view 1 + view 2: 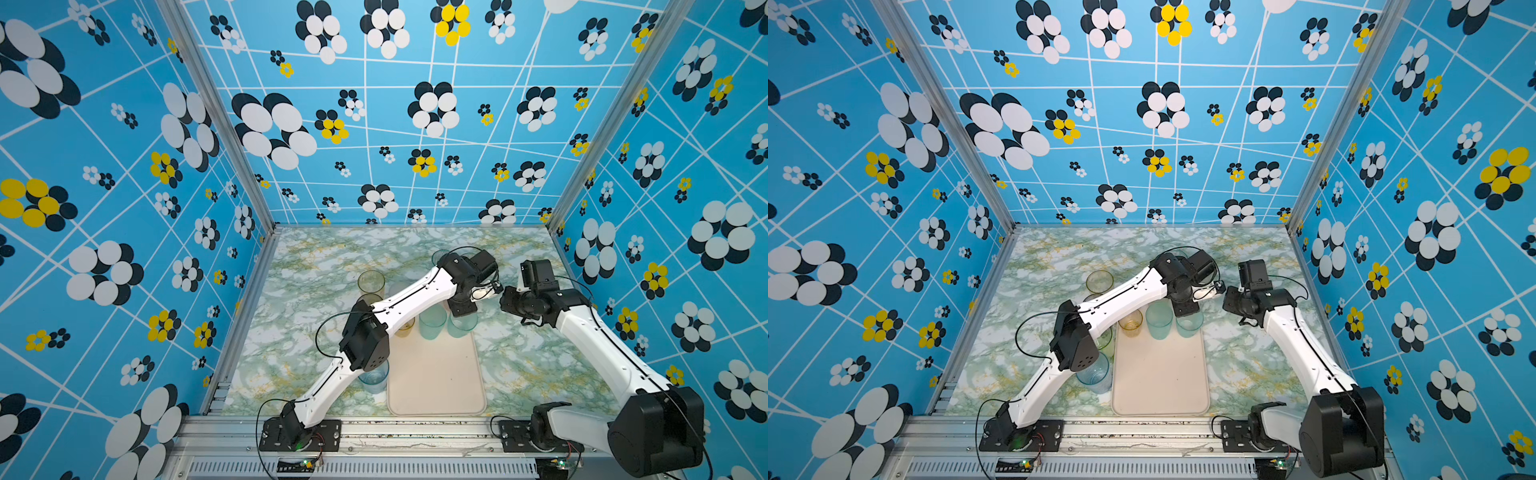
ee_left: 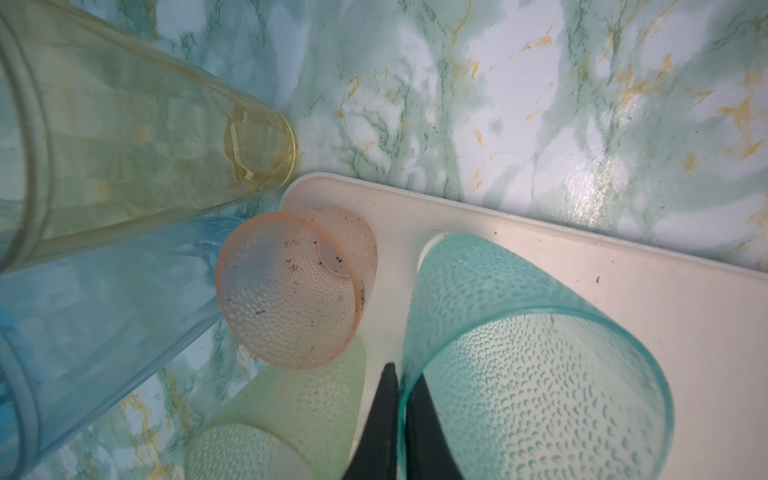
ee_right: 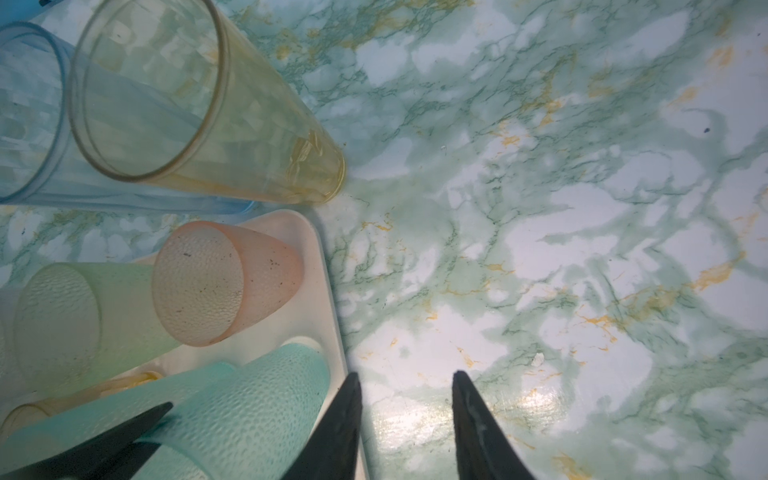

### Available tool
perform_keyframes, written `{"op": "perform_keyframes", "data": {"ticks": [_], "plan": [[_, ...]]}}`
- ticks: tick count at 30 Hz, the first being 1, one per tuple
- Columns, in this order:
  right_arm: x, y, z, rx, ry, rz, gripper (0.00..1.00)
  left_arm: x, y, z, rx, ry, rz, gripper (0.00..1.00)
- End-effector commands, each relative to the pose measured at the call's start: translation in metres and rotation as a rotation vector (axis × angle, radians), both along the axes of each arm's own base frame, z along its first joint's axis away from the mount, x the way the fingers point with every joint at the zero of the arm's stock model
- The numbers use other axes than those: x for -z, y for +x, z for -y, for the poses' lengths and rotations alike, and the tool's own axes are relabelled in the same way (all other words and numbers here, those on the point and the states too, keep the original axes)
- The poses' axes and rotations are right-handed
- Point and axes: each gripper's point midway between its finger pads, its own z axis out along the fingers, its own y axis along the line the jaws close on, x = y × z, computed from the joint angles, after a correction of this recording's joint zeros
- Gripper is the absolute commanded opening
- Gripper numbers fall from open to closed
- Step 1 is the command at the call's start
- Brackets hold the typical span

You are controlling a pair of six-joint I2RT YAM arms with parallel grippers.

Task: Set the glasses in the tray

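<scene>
The marbled table [image 1: 332, 266] is spread beneath both pincers. On it the cream tray [image 1: 436, 382] is laid; its far end is reached by the left pincer [image 2: 403, 374], and its rim is seen just beside the right pincer [image 3: 405, 374]. The right pincer is held at a middling width, with nothing gripped and only bare table seen between its jaws. Beyond the tips of both pincers, past the tray's corner and off the tray, a tall yellow glass [image 2: 145, 137] is stood upright, and a tall blue glass [image 2: 104, 311] is set just beside it. The left pincer is closed narrowly on the wall of a dimpled teal glass [image 2: 540, 353]: the rim is pinched with one jaw inside and one outside. This glass is held upright over the tray; whether its base is touching the tray cannot be told. Just beside the left pincer a frosted green glass [image 2: 282, 415] is seen upright. Ahead of the left pincer's tips a short pink glass [image 2: 291, 286] is placed inside the tray's corner, apart from the teal glass. In both top views a small amber glass [image 1: 1130, 322] is found at the tray's far end, near the left pincer.
</scene>
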Motion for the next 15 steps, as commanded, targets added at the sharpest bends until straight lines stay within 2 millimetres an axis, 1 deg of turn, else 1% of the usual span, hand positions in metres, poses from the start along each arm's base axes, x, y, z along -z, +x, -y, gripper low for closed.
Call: {"op": "perform_keyframes", "data": {"ticks": [1,8,15], "plan": [[0.0079,-0.0002,-0.0018,-0.007,0.015,-0.015,0.39,0.007,0.0008,-0.0045,-0.002,0.014,-0.035,0.06],[0.0084,-0.0003,-0.0024,-0.009,0.018,-0.016,0.39,0.0079,0.0039,-0.0041,-0.008,0.011,-0.029,0.15],[0.0104,-0.0022,-0.0031,-0.012,0.02,-0.022,0.39,0.0066,0.0077,-0.002,-0.019,-0.003,-0.018,0.19]]}}
